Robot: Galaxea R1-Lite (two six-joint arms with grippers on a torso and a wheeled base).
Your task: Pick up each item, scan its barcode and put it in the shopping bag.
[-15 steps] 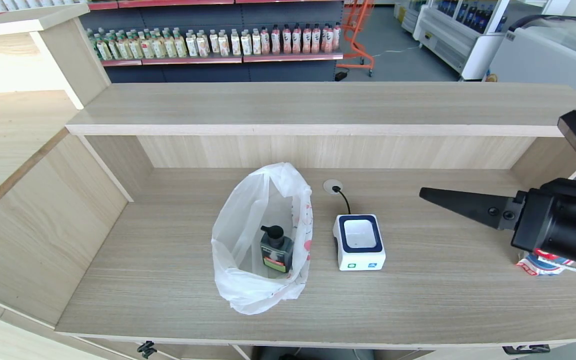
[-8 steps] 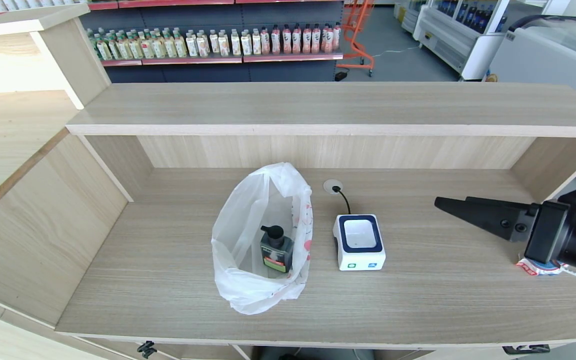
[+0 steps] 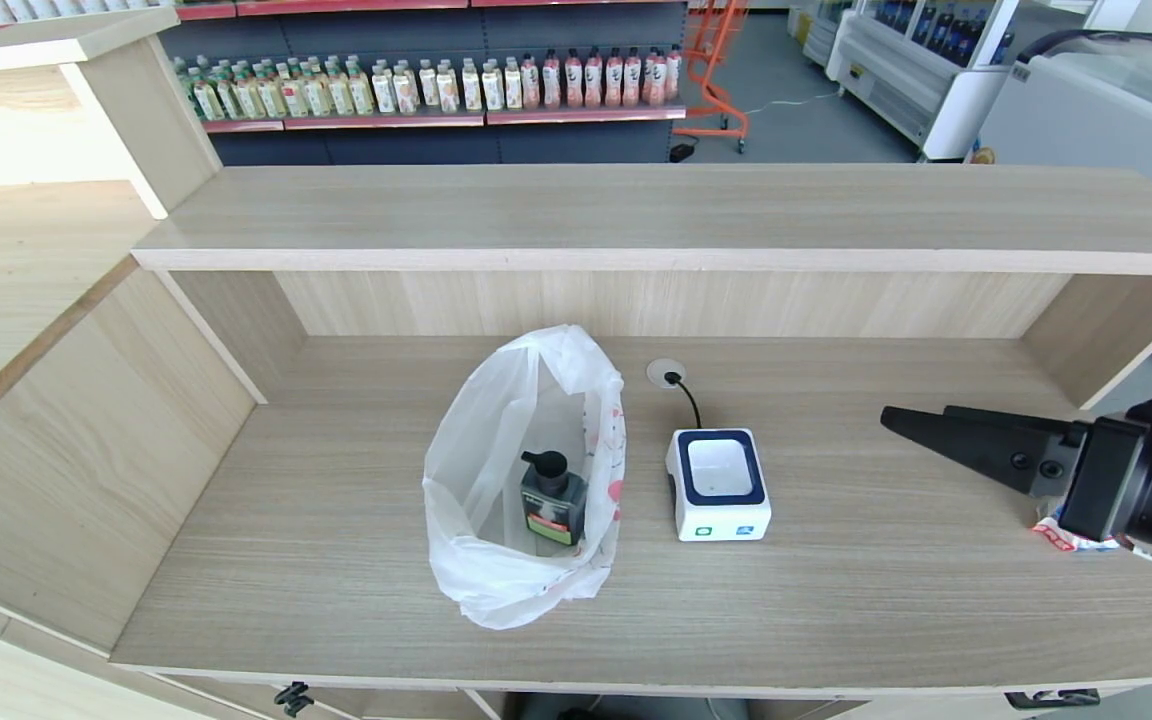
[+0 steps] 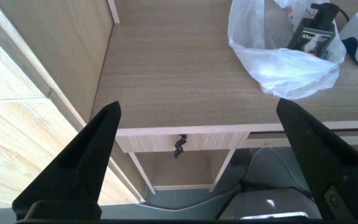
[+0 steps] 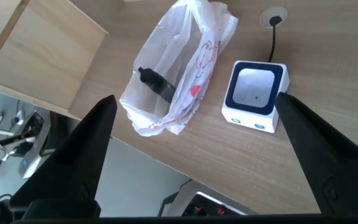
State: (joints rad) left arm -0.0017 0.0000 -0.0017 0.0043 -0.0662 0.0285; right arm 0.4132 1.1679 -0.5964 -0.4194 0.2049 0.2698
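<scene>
A white plastic shopping bag (image 3: 496, 520) stands open at the counter's middle, with a dark pump bottle (image 3: 551, 498) upright inside it. To its right sits the white barcode scanner (image 3: 719, 483), blue-framed window facing up. My right gripper (image 3: 901, 420) hangs above the counter's right part, well right of the scanner, open and holding nothing. The right wrist view shows the bag (image 5: 166, 93), the bottle (image 5: 157, 84) and the scanner (image 5: 253, 96) below that gripper (image 5: 196, 98). A red, white and blue packet (image 3: 1061, 535) lies partly hidden under the right arm. My left gripper (image 4: 199, 104) is open by the counter's front edge, left of the bag (image 4: 284, 59).
A raised wooden ledge (image 3: 636, 215) runs along the back and a side panel (image 3: 86, 450) closes the left. The scanner's black cable (image 3: 686, 395) goes into a grommet behind it. Bare counter (image 3: 886, 580) lies in front of and right of the scanner.
My right arm has drawn back to the right and sunk a little, away from the scanner. The bag, bottle and scanner have stayed put.
</scene>
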